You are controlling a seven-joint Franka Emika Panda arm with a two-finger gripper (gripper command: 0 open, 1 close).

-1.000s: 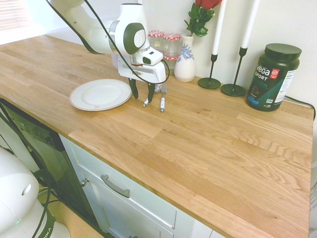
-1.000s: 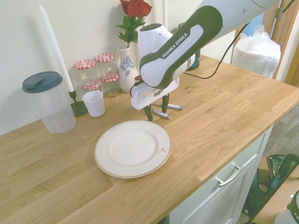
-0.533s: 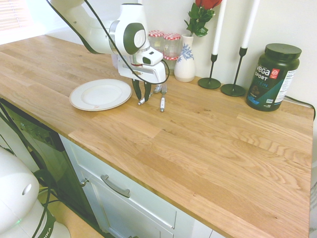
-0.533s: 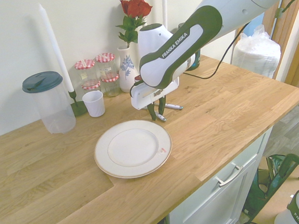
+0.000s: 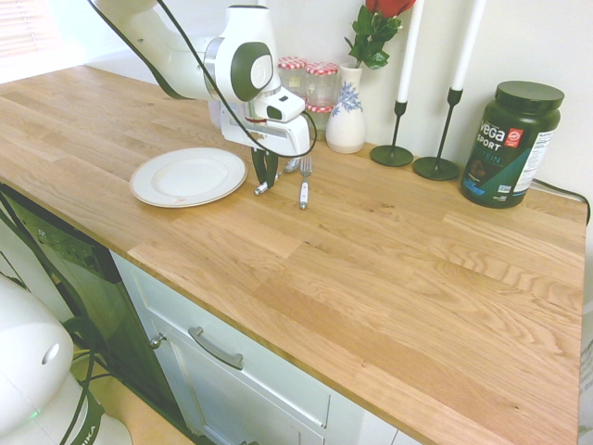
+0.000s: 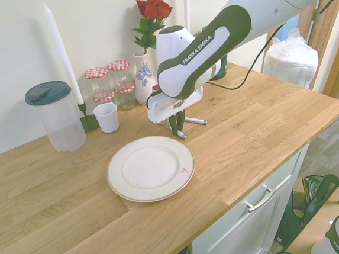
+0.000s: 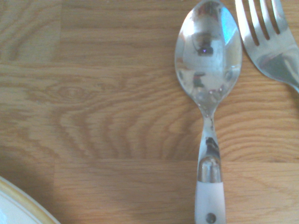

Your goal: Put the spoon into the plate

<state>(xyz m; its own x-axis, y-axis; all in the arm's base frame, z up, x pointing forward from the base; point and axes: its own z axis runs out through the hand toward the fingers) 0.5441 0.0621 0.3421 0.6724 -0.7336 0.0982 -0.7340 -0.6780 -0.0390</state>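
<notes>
The spoon point(image 7: 209, 56), with a shiny oval bowl and a white handle, lies along the wooden counter just right of the plate point(image 5: 188, 176) in the first exterior view. My gripper point(image 5: 266, 178) stands upright over the spoon's handle, its dark fingers shut on the spoon point(image 5: 261, 188). From the other side, the gripper point(image 6: 178, 126) sits just behind the plate point(image 6: 150, 168), and the handle's end point(image 6: 182, 135) pokes out below the fingers. Whether the spoon has left the counter I cannot tell. The plate's rim point(image 7: 14, 207) shows at a corner of the wrist view.
A white-handled fork point(image 5: 303, 188) lies close beside the spoon, its tines point(image 7: 271, 37) next to the spoon's bowl. Behind stand a vase with a rose point(image 5: 346, 116), jars point(image 5: 310, 79), two candlesticks point(image 5: 437, 167) and a dark tub point(image 5: 511, 144). A lidded pitcher point(image 6: 56, 116) and white cup point(image 6: 106, 117) stand beyond the plate.
The fingers, spread either side of the spoon's handle a second ago, have shut on it. The handle's end has shifted slightly toward the plate. The fork has stayed put.
</notes>
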